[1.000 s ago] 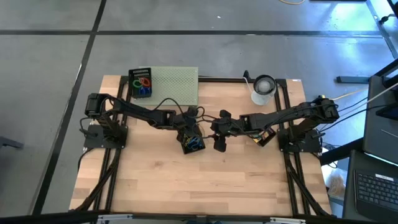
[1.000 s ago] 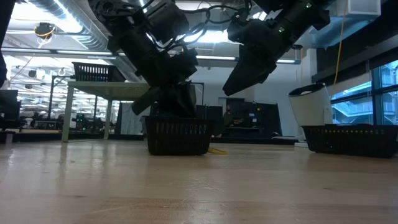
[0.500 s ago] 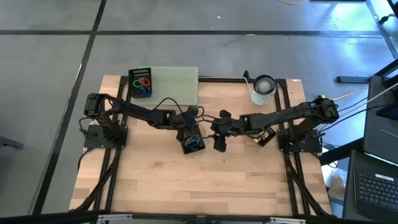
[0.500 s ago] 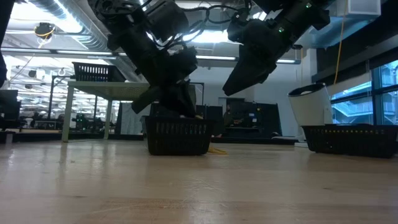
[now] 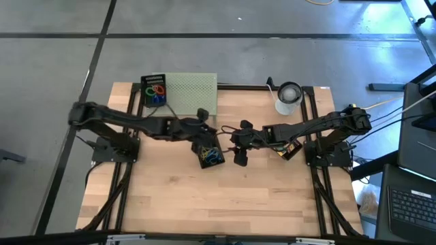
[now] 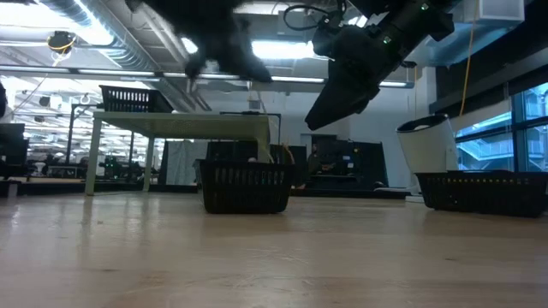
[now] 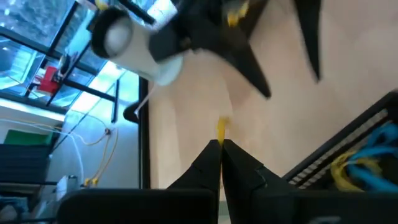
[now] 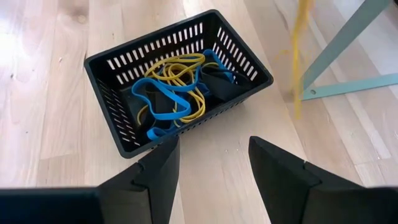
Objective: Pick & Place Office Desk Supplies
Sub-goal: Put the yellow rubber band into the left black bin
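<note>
Blue and yellow bands lie in the basket (image 8: 180,93); left hand (image 7: 220,149), above it, pinches a yellow band (image 7: 221,129); right hand (image 8: 211,165) is spread.

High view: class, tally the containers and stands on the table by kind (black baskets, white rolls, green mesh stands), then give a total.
black baskets: 3 (centre; far left corner; beneath the right arm)
white roll: 1
pale-green mesh stand: 1
Total: 5
</note>
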